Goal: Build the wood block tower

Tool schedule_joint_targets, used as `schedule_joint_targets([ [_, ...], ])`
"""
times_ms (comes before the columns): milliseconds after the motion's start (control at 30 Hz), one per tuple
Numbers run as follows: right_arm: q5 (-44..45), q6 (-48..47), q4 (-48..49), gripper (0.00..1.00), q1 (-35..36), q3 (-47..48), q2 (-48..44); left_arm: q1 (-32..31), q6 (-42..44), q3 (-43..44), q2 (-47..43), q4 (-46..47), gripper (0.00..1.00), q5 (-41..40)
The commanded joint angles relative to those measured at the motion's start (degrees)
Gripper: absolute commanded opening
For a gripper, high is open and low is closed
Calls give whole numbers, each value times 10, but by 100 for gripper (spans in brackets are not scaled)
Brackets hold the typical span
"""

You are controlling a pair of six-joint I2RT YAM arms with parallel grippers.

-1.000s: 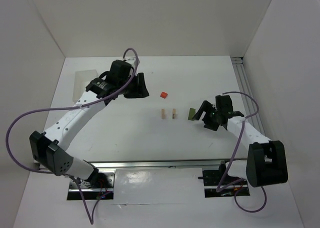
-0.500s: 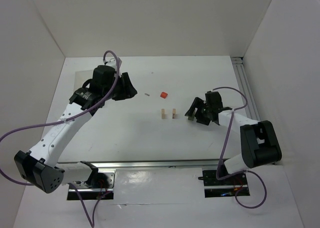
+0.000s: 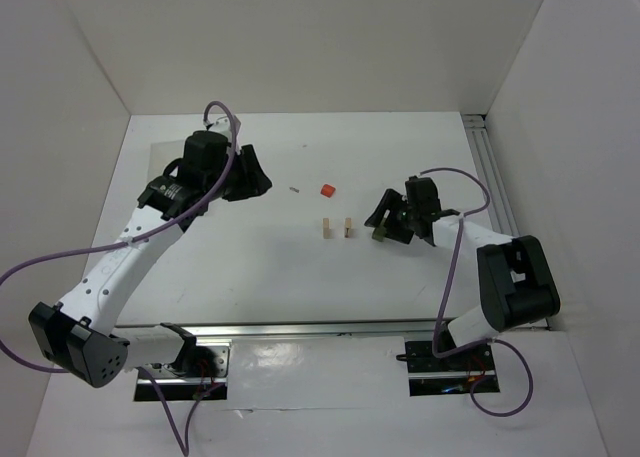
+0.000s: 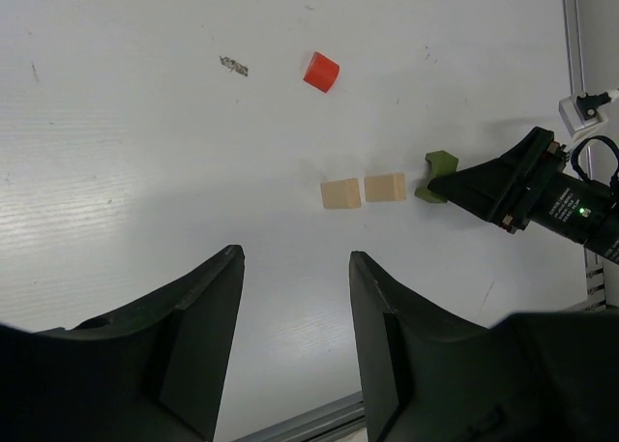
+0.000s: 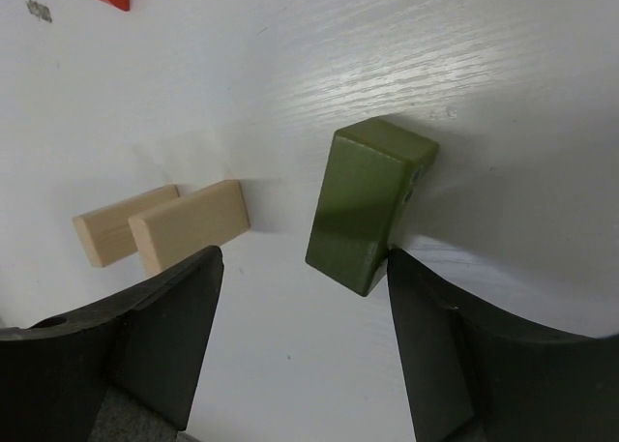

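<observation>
Two pale tan blocks (image 3: 336, 228) stand side by side mid-table, also in the left wrist view (image 4: 364, 191) and the right wrist view (image 5: 164, 224). A red block (image 3: 327, 190) lies behind them, seen from the left wrist (image 4: 321, 72). A dark green block (image 3: 381, 234) stands on the table just right of the tan pair (image 4: 437, 175) (image 5: 368, 202). My right gripper (image 3: 386, 224) (image 5: 302, 297) is open, low at the table, its right finger against the green block. My left gripper (image 3: 252, 174) (image 4: 295, 297) is open and empty, raised at the far left.
A small dark speck (image 3: 294, 189) lies left of the red block. A metal rail (image 3: 490, 177) runs along the table's right side. White walls enclose the table on three sides.
My left arm drew back to the left, away from the red block. My right gripper moved left and lower, up to the green block, which stays beside the tan pair.
</observation>
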Motion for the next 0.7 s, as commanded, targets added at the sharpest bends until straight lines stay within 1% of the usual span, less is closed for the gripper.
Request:
schedule_joint_targets([
  [0, -12, 14, 36, 76, 11, 26, 1, 4, 0, 1, -18, 16, 60, -4],
  [67, -24, 14, 48, 76, 11, 31, 1, 4, 0, -4, -18, 16, 60, -4],
  [233, -60, 26, 78, 76, 11, 43, 34, 4, 0, -4, -24, 16, 59, -4],
  [333, -53, 26, 86, 74, 17, 61, 41, 4, 0, -4, -24, 16, 59, -4],
  [433, -19, 5, 46, 73, 17, 89, 41, 4, 0, -4, -24, 16, 59, -4],
  [533, 18, -29, -5, 73, 22, 108, 10, 4, 5, -10, -24, 16, 59, -4],
  [567, 44, -39, -35, 73, 22, 114, -2, 9, 5, -10, -24, 16, 59, -4],
  [667, 87, -94, -82, 79, 22, 143, -8, 9, 5, -10, -24, 16, 59, 2],
])
